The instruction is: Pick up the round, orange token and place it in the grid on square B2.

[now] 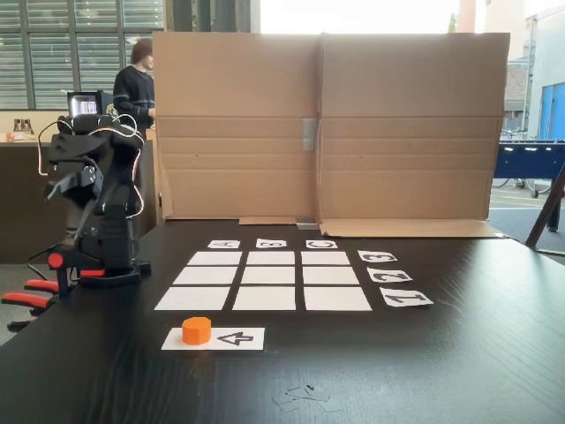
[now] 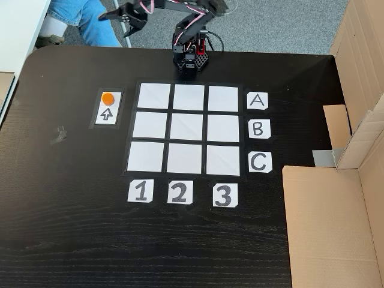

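The orange token [image 1: 197,329] [image 2: 108,98] stands on the end of a white arrow card [image 1: 238,338] [image 2: 107,114], just outside the grid [image 1: 215,299] [image 2: 154,95]. Square B2 [image 1: 270,275] [image 2: 188,127], the middle white rectangle, is bare. The black arm is folded up over its base at the table edge beside the grid. My gripper [image 1: 51,193] [image 2: 107,16] hangs in the air off that edge, well away from the token. Its fingers are open, with nothing between them.
Letter cards [image 2: 257,128] and number cards [image 2: 179,192] border the grid. A tall cardboard wall [image 1: 327,124] [image 2: 327,222] closes one side of the table. Red-orange clamp handles [image 1: 25,300] stick out by the arm's base. A person [image 1: 132,84] stands behind; jeans-clad legs [image 2: 84,21] are near the arm.
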`<state>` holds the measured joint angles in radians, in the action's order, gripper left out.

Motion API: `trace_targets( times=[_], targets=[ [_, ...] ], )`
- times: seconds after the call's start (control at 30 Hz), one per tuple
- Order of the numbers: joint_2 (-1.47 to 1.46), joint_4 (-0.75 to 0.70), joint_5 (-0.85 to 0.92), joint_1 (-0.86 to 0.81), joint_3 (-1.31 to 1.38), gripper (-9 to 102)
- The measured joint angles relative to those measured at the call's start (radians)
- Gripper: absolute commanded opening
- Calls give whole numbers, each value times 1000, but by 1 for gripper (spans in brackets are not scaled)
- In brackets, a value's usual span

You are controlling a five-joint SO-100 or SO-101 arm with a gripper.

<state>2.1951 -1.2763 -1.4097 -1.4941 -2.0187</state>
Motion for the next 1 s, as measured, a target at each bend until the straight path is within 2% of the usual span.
trace_targets(
  times=[0.27,0.43,1.0],
  targets=[
    [-327,-176,48,49,348,52],
    [-462,-253,143,100,486,52],
    [-716,-264,336,281,606,52]
  ],
)
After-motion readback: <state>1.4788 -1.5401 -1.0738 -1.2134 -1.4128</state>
